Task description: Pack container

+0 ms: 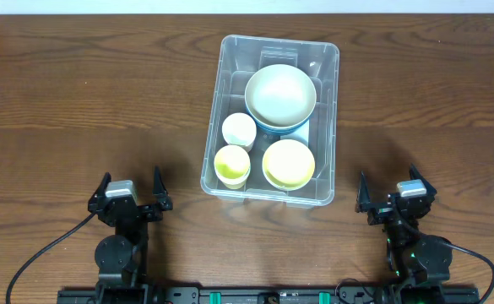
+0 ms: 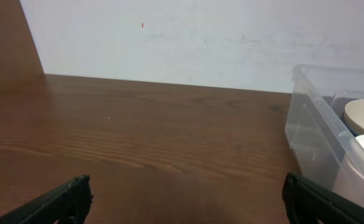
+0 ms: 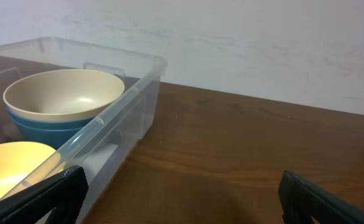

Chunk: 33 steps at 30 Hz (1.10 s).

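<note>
The clear plastic container stands at the table's middle. In it are a cream bowl stacked in a blue bowl, a white cup, a yellow-green cup and a yellow bowl. My left gripper is open and empty near the front left, well apart from the container. My right gripper is open and empty at the front right. The right wrist view shows the container wall, the cream bowl and the yellow bowl. The left wrist view shows the container's side.
The wooden table extends to both sides of the container. A white wall stands behind the table's far edge. Cables run from both grippers at the front edge.
</note>
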### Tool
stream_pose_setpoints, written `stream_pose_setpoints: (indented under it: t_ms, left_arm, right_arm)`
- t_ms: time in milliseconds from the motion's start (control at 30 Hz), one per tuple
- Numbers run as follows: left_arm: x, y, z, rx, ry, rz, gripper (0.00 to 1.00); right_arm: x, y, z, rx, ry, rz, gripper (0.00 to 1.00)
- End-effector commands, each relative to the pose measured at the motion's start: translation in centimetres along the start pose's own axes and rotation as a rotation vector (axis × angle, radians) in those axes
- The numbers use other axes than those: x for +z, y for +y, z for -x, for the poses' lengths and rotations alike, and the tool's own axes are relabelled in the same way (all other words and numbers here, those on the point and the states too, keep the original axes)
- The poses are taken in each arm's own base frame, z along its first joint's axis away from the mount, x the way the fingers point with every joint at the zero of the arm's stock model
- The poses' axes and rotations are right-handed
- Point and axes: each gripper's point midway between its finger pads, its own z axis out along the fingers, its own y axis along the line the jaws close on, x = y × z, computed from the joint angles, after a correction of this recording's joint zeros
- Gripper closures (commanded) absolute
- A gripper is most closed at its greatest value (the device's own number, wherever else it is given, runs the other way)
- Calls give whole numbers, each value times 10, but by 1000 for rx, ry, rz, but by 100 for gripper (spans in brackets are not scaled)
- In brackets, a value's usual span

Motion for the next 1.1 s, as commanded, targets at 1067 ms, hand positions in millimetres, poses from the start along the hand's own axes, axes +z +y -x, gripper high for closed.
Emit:
stream_pose_setpoints:
  t_ms: [1067]
  left_arm:
    - [1,-2,-19,33,60,-11,2]
  right_arm:
    - [0,-1,-1,-13,-1,0,1]
